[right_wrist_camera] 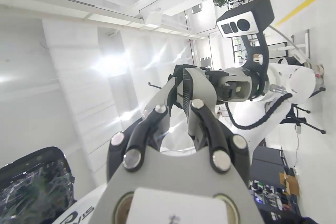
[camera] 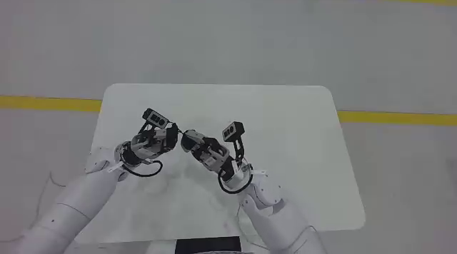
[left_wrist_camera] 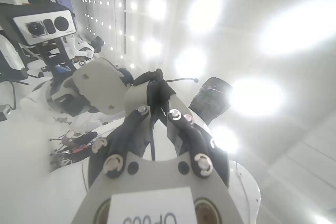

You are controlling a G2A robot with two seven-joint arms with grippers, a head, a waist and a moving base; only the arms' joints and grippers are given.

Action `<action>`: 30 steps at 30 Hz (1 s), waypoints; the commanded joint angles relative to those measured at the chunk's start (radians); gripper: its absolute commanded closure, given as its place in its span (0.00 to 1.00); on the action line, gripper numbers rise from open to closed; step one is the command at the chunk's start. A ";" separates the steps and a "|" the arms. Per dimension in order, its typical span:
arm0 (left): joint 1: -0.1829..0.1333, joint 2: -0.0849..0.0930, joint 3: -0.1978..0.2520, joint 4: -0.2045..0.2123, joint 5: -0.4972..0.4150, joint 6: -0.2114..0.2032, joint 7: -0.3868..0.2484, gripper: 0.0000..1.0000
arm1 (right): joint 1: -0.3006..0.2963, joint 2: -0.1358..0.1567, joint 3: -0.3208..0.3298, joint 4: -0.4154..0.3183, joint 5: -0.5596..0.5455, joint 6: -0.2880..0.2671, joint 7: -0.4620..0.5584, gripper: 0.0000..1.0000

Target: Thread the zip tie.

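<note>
You've got white arm shells [camera: 71, 200], grey left gripper [left_wrist_camera: 156, 79] and right gripper [right_wrist_camera: 181, 72], black linkages [left_wrist_camera: 123, 135], silver screws [left_wrist_camera: 174, 114].

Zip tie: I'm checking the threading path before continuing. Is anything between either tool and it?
Nothing visible does. The left tool is shut on the thin black plastic zip tie, and the right tool sits close beside it.

The right gripper [right_wrist_camera: 179, 78] has its two fingers [right_wrist_camera: 164, 96] drawn together at the tips on the thin black zip tie [right_wrist_camera: 155, 86], whose short end pokes out just beside the paler finger. The left gripper [right_wrist_camera: 210, 74] meets the right gripper tip to tip, and its wrist camera [right_wrist_camera: 237, 25] stands on a black bracket farther beyond.
</note>
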 commanded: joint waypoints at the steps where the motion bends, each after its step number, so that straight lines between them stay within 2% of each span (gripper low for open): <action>1: 0.000 0.000 0.000 0.000 0.000 0.000 0.000 1.00 | -0.003 0.001 0.001 -0.003 -0.004 -0.003 0.000 0.90; 5: 0.000 0.000 0.000 0.000 0.000 0.000 0.000 1.00 | -0.009 0.002 0.005 -0.009 -0.016 -0.009 -0.009 1.00; 8: 0.000 0.000 0.000 0.000 0.000 0.000 0.000 1.00 | -0.012 0.004 0.008 -0.014 -0.025 -0.009 -0.013 1.00; 9: 0.000 0.000 0.000 0.000 0.000 0.000 0.000 1.00 | -0.013 0.004 0.009 -0.015 -0.027 -0.008 -0.014 0.92; 12: 0.000 0.000 0.000 0.000 0.000 0.000 0.000 1.00 | -0.015 0.005 0.010 -0.015 -0.029 -0.006 -0.014 0.86; 14: 0.000 0.000 0.000 0.000 0.000 0.000 0.000 1.00 | -0.015 0.005 0.011 -0.016 -0.030 -0.007 -0.015 0.88; 16: 0.000 0.000 0.000 0.000 0.000 0.000 0.000 1.00 | -0.016 0.006 0.011 -0.016 -0.033 -0.010 -0.018 1.00; 30: 0.000 0.000 0.000 0.000 0.000 0.000 0.000 1.00 | -0.021 0.008 0.014 -0.015 -0.049 -0.021 -0.036 1.00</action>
